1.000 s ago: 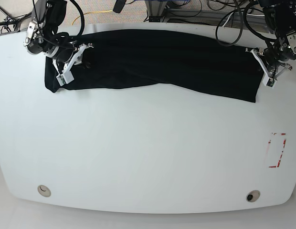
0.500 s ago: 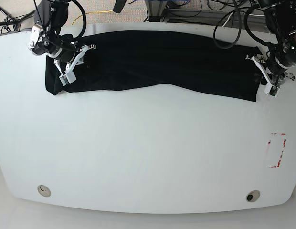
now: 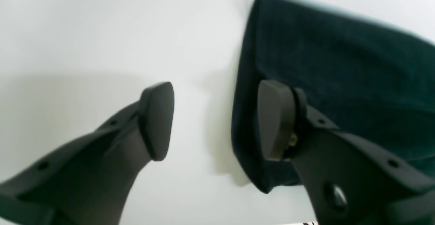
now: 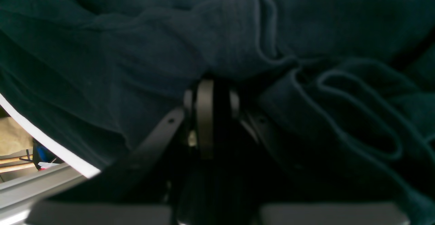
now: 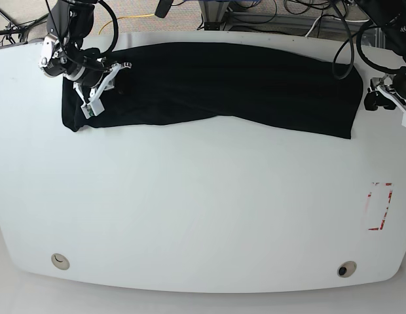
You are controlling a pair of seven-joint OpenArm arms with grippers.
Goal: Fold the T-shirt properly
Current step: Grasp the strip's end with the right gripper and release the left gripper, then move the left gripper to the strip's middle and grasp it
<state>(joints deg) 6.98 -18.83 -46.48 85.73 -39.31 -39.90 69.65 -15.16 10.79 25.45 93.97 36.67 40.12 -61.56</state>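
A: State the changes at the left gripper [image 3: 214, 116].

B: One second ago it sat on the hem end of the T-shirt [image 5: 222, 82] at the right of the base view, fingers [image 3: 158, 119] together. It has since parted them and drawn off toward the right edge of the frame. In the wrist view, one finger is over bare worktop [image 5: 203, 209], the other over the cloth edge; nothing is between them.

A: And the cloth?

B: Its right end has spread slightly and lies flat. At the upper left, the right gripper [image 5: 92, 104] has barely moved, the sleeve end looking unchanged.
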